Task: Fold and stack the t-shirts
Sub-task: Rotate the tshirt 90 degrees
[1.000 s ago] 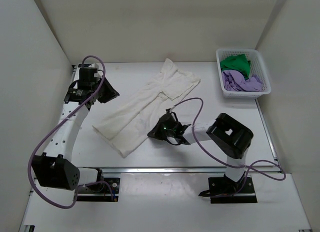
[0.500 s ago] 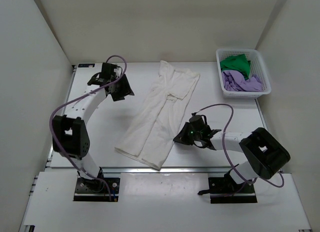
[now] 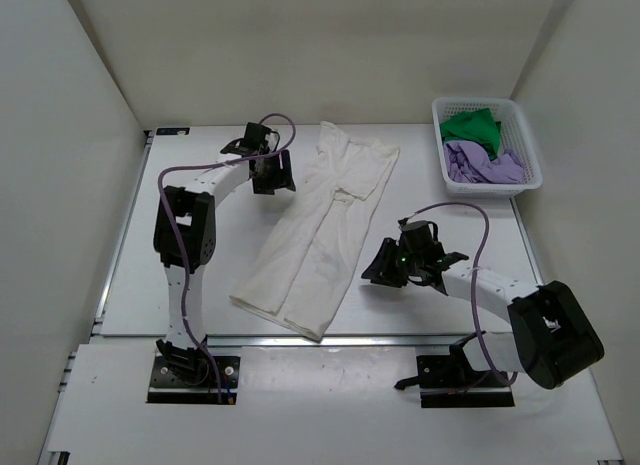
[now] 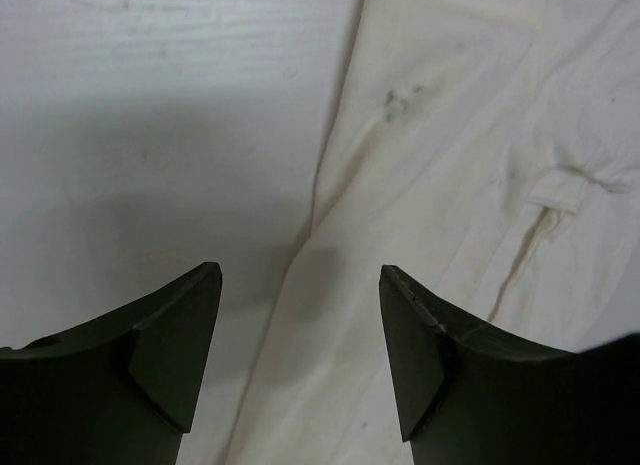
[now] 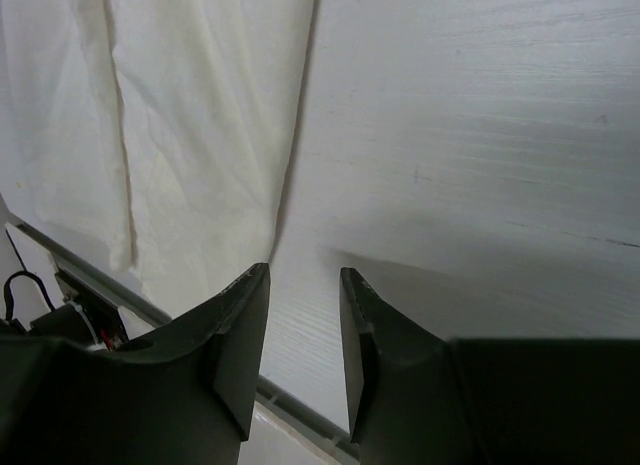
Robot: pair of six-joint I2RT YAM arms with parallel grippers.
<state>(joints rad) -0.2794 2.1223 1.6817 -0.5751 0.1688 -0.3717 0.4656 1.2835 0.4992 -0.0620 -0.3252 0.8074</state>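
On the white table [image 3: 200,265]: cream shirt [image 3: 318,225], a long creased strip slanting from far middle to near edge, bare tabletop either side. Left gripper [image 4: 300,275] spread wide, empty, above its left edge. Right gripper [image 5: 305,275] narrowly parted, empty, just beside its right edge. Green shirt [image 3: 472,127] and purple shirt [image 3: 482,166] bunched in basket [image 3: 526,137], far right.

left arm [image 3: 218,173] — extended far, jaws wide apart, empty | right arm [image 3: 482,285] — low, jaws narrowly parted
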